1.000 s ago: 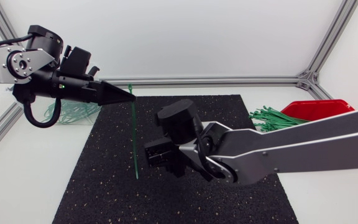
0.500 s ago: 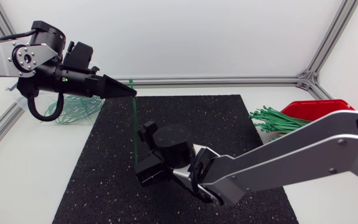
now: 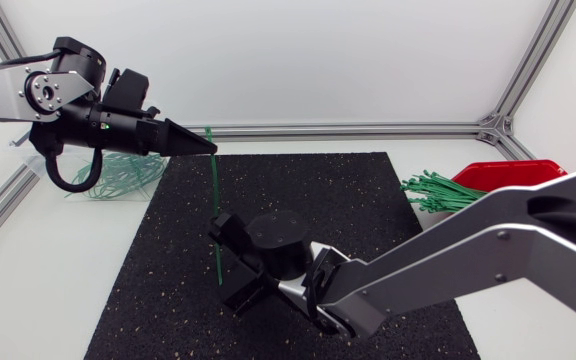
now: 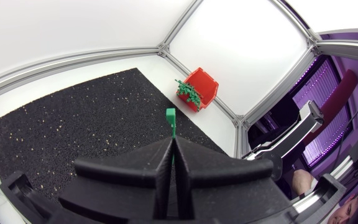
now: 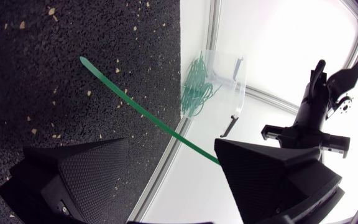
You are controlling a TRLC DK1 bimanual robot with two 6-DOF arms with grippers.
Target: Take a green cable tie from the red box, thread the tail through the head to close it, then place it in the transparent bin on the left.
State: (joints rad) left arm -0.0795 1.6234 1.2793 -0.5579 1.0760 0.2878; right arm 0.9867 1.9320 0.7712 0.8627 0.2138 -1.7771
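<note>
We have one green cable tie (image 3: 214, 210) out of the red box (image 3: 508, 176), hanging from our left tool (image 3: 211, 149) clamped near its head, our right tool (image 3: 231, 262) open around its tail; threading and the transparent bin (image 5: 225, 68) remain.

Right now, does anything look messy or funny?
Yes, a little. A bunch of green ties pokes out of the red box over its edge, not tucked inside. The tie in the left pincer hangs straight and looks fine.
</note>
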